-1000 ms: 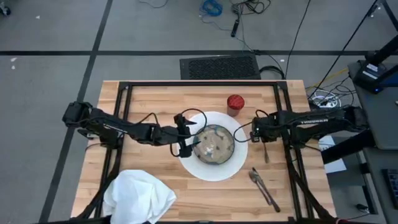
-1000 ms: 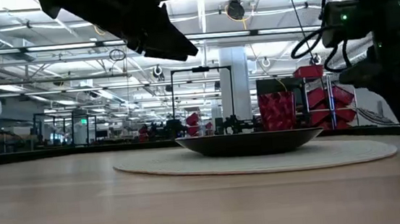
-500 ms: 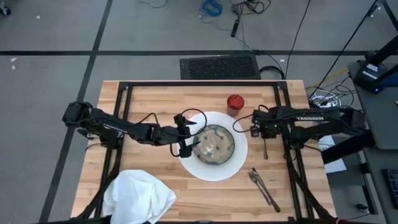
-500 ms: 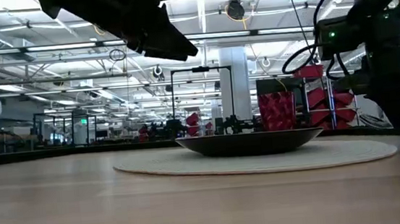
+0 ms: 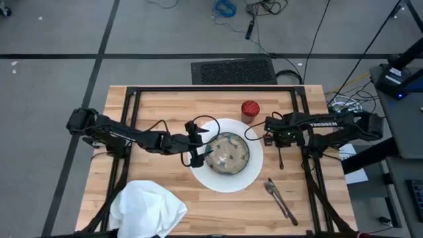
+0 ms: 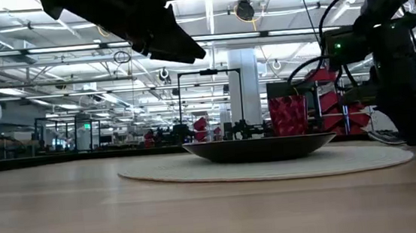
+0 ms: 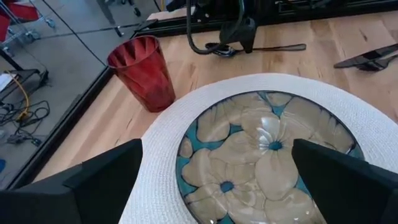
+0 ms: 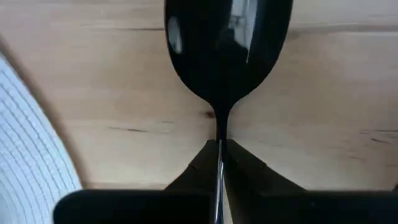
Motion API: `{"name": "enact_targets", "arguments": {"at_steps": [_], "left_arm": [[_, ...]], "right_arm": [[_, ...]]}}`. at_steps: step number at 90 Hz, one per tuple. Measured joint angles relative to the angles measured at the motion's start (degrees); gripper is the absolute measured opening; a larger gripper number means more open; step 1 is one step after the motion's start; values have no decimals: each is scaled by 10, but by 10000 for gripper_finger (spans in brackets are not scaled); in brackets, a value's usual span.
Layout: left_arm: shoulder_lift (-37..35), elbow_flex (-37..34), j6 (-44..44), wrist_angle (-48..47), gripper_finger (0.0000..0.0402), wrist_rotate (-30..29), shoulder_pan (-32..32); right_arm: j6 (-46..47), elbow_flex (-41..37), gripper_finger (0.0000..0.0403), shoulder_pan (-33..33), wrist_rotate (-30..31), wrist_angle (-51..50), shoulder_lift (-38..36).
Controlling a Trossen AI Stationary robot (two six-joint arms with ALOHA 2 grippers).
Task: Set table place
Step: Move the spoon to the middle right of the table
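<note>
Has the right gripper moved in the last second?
Yes. In the high view the right gripper, shut on the spoon, has slid toward the red cup and the plate's rim.

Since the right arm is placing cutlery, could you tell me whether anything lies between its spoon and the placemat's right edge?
Nothing visible does. The right gripper grips the spoon over bare table just right of the white placemat; the knife and fork lie farther off.

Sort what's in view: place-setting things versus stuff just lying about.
Job: placemat, plate, cup, napkin, spoon in right gripper, knife and fork.
Lying about: floor mat, cables.
</note>
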Motion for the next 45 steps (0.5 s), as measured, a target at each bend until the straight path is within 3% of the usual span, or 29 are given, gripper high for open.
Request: {"name": "enact_targets", "arguments": {"at_steps": [29,45], "left_arm": [[0,0,0,-2,400,0,0],[0,0,0,-2,400,0,0]], "right_arm": [[0,-1,1,-3,2,-18,2],[-6,-2,23,-2,2,-13,2]]}}
